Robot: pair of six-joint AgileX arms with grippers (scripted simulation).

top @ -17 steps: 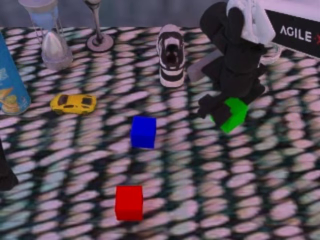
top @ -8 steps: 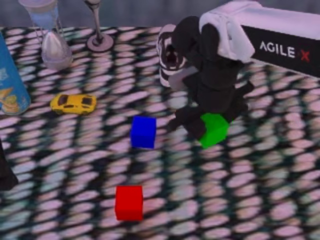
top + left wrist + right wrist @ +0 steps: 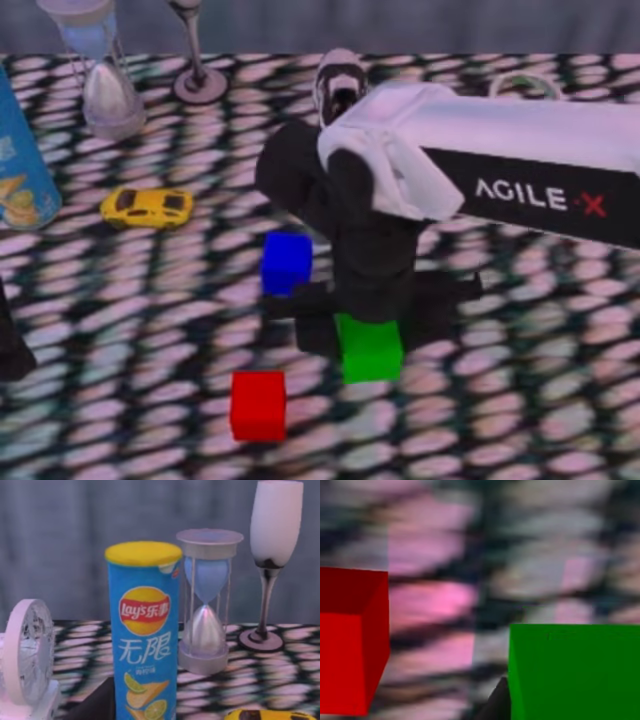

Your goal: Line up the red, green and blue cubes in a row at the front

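Landmark for this entry: the red cube (image 3: 258,405), sitting near the front edge of the table (image 3: 560,420).

My left arm is parked far left of the red cube, at the table's left edge, only a dark sliver of it in the top view; I cannot tell how its fingers stand. Its wrist view takes in the crisp can (image 3: 144,630), the hourglass (image 3: 207,600) and a wine glass (image 3: 275,555), all well behind and left of the red cube. The yellow toy car (image 3: 148,207) lies behind and left of it too.

The blue cube (image 3: 287,263) stands behind the red cube, slightly to its right, untouched.

My right gripper (image 3: 365,335) hangs just right of the red cube and a little behind it, fingers clamped on the green cube (image 3: 371,350). The right wrist view shows green and red side by side with a strip of patterned cloth between them, not touching.

Judgement: green is near its place in the row; blue is not yet placed.

Risks from here:
- Green sits slightly behind red; released here, the row comes out crooked.
- The gap to red is narrow; a sideways drift while lowering could knock red out of position.
- I cannot tell whether green is on the cloth yet; opening early would drop or tumble it.
- The dark finger nearest blue could brush it on withdrawal.
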